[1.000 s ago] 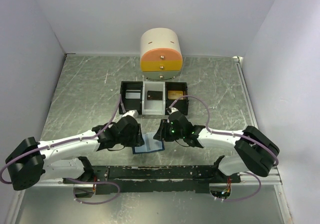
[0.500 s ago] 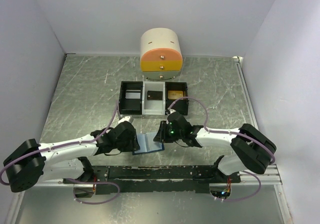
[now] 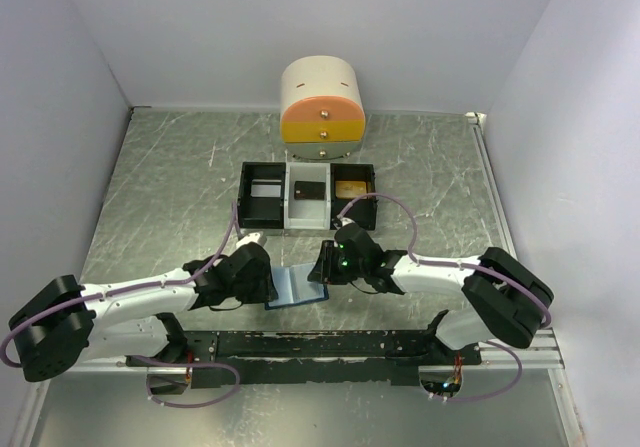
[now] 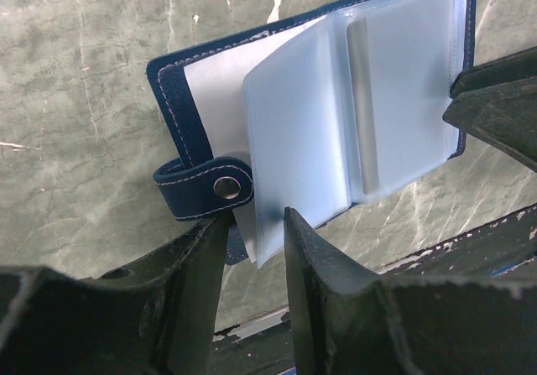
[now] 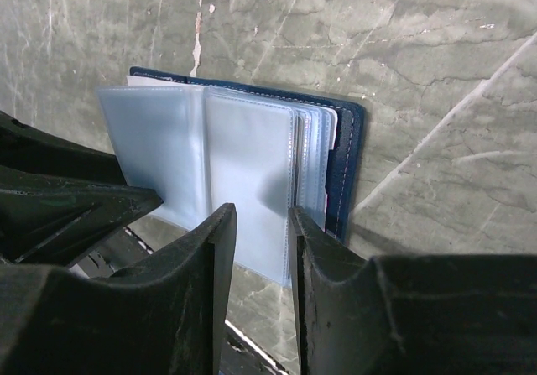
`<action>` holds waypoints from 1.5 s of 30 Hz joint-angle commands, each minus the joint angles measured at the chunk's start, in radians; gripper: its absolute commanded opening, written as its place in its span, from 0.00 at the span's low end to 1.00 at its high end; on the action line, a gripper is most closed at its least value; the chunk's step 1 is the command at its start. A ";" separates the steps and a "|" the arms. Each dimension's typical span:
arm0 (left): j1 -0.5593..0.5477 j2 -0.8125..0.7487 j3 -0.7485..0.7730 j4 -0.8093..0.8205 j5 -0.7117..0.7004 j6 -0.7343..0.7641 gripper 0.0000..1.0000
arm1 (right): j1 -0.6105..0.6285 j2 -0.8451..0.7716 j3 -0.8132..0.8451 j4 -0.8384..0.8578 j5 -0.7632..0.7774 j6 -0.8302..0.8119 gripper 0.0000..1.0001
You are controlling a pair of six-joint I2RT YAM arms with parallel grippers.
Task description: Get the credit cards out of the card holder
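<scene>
The card holder (image 3: 298, 285) lies open near the table's front edge, dark blue outside, with a snap clasp tab (image 4: 205, 192) and pale blue plastic sleeves (image 4: 310, 132). My left gripper (image 4: 252, 224) stands at its clasp side with the jaws apart and a sleeve corner between them, not pinched. My right gripper (image 5: 262, 216) hovers at the opposite side over the sleeve stack (image 5: 243, 165), jaws apart, nothing gripped. No credit cards show in the sleeves I see. A tan-gold card (image 3: 350, 186) lies in the tray's right compartment.
A black-and-white three-compartment tray (image 3: 262, 207) sits behind the holder, with a dark item (image 3: 308, 191) in its middle part. A cream and orange drawer unit (image 3: 322, 112) stands at the back. The black mounting rail (image 3: 320, 345) runs just in front of the holder.
My left gripper has drawn back toward the near edge and its jaws have narrowed. The holder's sleeves have lifted and spread. The right gripper has barely shifted.
</scene>
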 commanded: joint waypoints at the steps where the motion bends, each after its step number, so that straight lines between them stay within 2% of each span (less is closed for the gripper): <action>1: -0.009 0.016 0.006 0.006 -0.023 0.010 0.45 | 0.005 0.017 -0.013 0.016 -0.004 0.012 0.32; 10: -0.011 0.028 0.004 0.007 -0.023 0.010 0.39 | 0.005 0.004 0.010 0.027 -0.024 -0.007 0.27; 20: -0.015 0.070 0.020 0.019 -0.015 0.019 0.34 | 0.005 0.028 0.021 0.107 -0.122 0.029 0.22; 29: -0.019 0.056 0.015 0.008 -0.026 0.012 0.33 | 0.005 0.072 0.043 0.160 -0.171 0.053 0.23; 34: -0.019 0.042 0.011 0.004 -0.032 0.008 0.33 | 0.005 0.049 0.055 0.128 -0.140 0.041 0.22; 39: -0.018 0.045 0.008 0.015 -0.029 0.007 0.33 | 0.006 0.028 0.078 0.059 -0.115 0.000 0.26; 45: -0.018 0.071 0.011 0.032 -0.023 0.008 0.33 | 0.006 0.023 0.074 0.090 -0.170 -0.011 0.31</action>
